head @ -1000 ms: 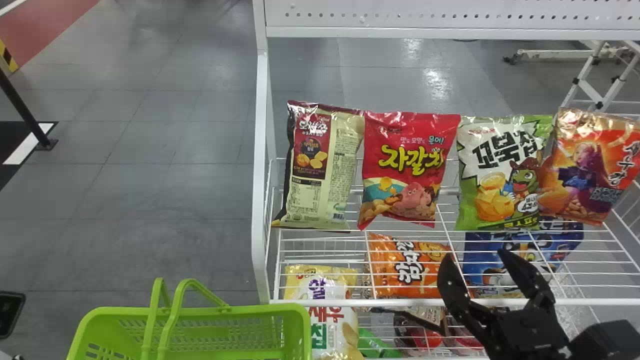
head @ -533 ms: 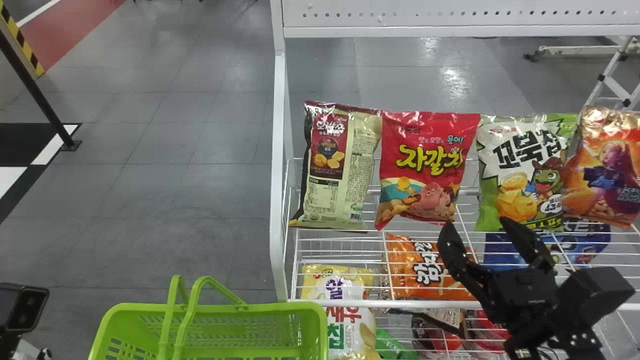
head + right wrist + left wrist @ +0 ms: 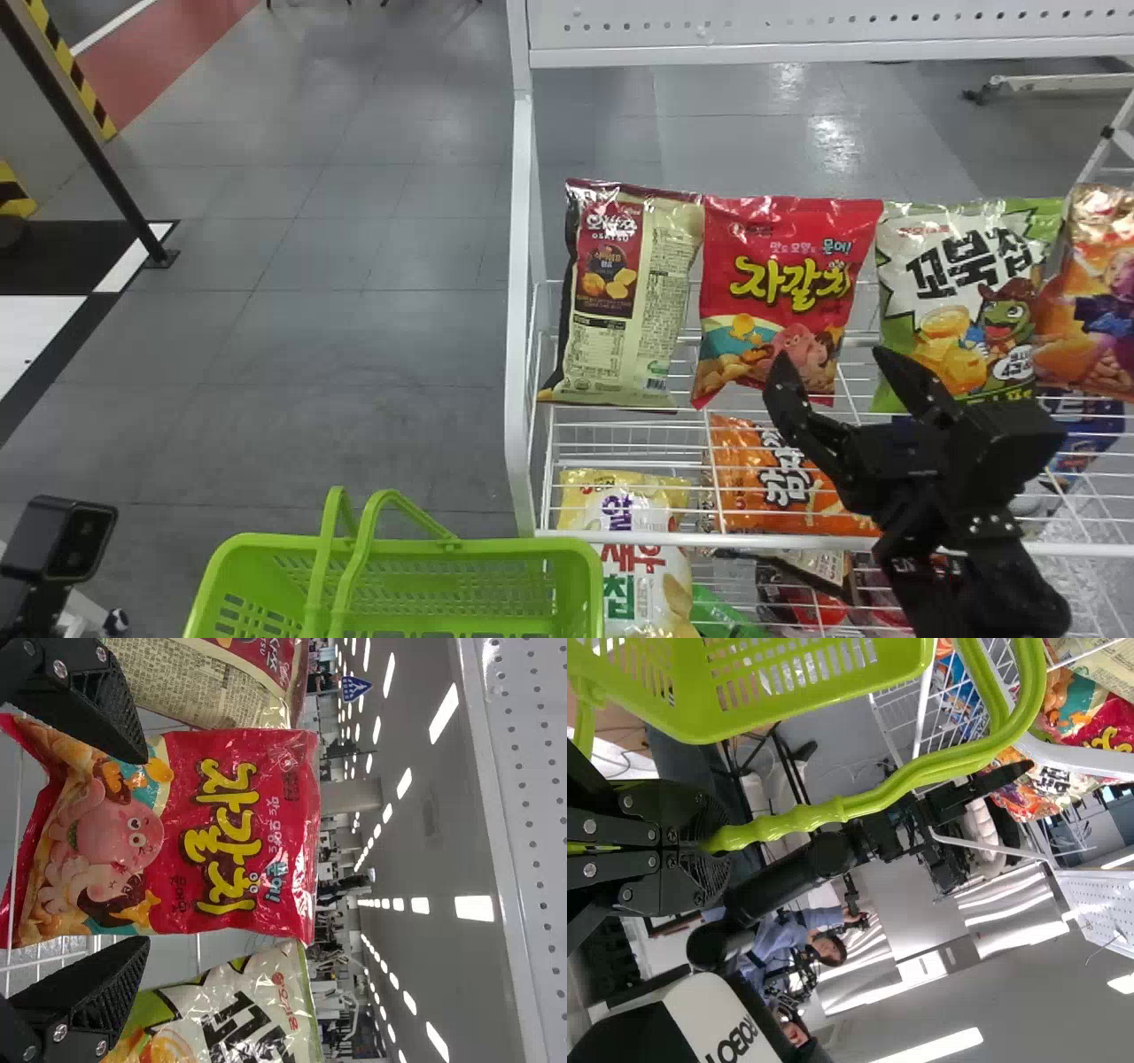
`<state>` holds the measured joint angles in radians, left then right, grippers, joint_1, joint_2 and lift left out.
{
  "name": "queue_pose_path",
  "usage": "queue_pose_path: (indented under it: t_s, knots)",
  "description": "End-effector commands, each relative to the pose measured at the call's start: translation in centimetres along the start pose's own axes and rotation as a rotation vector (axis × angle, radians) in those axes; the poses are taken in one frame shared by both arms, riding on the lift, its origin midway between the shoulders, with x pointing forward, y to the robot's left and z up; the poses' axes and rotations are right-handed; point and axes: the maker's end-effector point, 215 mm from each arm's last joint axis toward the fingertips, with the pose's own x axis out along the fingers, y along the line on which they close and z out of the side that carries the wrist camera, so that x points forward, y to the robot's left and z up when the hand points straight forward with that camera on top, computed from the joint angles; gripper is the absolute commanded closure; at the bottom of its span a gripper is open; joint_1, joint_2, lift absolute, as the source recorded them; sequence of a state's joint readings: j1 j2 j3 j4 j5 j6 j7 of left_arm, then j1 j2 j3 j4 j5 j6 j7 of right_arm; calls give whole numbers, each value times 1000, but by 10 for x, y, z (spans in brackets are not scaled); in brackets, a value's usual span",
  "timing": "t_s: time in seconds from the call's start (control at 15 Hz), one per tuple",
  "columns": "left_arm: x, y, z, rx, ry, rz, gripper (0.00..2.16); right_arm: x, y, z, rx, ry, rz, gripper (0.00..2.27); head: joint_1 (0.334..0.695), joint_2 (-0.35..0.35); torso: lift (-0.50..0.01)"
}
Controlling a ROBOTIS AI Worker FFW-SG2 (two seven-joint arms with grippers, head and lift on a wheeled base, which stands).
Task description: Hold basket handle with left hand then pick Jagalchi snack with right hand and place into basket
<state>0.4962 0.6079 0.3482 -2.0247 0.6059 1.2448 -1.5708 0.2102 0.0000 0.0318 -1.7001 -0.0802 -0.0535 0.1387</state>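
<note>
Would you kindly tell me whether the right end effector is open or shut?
The right end effector is open: its two fingers stand apart, with the Jagalchi snack beyond them, ungripped.

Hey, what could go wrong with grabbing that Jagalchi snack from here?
The right gripper is open before the Jagalchi snack, with the green-and-white turtle chip bag close beside it, so a finger might catch or topple that neighbour. The left gripper holds the basket only by its handle, so it might swing when the snack lands.
</note>
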Motion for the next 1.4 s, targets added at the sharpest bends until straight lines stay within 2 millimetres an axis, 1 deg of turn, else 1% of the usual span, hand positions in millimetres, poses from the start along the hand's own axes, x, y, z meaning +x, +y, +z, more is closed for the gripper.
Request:
queue_pose_path:
  t_s: [0.0,0.2,0.27,0.4,0.6,0.67,0.73,0.93,1.0,1.07,1.13,1.2,1.33]
  knots:
    - [-1,-2,-1,1,1,-6,2148,20,4,-2,0,22,9,83,695,77,-9]
    - [-2,-2,-1,2,-1,-4,2148,42,4,-11,-4,65,6,83,695,85,-9]
    - [-2,-2,-1,2,-1,-4,2148,49,5,-11,-6,72,8,83,695,87,-9]
    - [-2,-2,-1,1,-1,-4,2148,61,10,-16,-5,95,18,83,695,94,-9]
    - [-3,-1,-3,-3,0,-3,2148,72,20,-18,-9,112,40,87,695,102,-9]
    - [-3,-1,-3,0,0,-3,2148,74,21,-22,-9,128,43,134,695,112,-9]
    - [-3,-1,-3,0,-1,-2,2148,75,22,-27,-6,152,44,235,695,116,-9]
    - [-4,-1,-4,-3,-2,-2,2148,74,22,-38,7,193,44,809,695,124,-9]
    - [-4,-1,-4,-3,-1,-1,2148,74,21,-40,8,203,42,1261,695,125,-9]
    - [-4,-2,-3,-2,-3,-1,2148,73,18,-42,11,209,38,1602,695,126,-9]
    - [-4,-2,-3,-1,-2,-1,2148,73,18,-42,15,208,40,1771,695,126,-9]
    - [-5,-2,-3,1,-2,1,2148,72,19,-40,18,205,40,2074,695,124,-9]
    - [-5,-2,-3,0,-3,2,2148,70,18,-39,20,200,38,2159,695,124,-9]
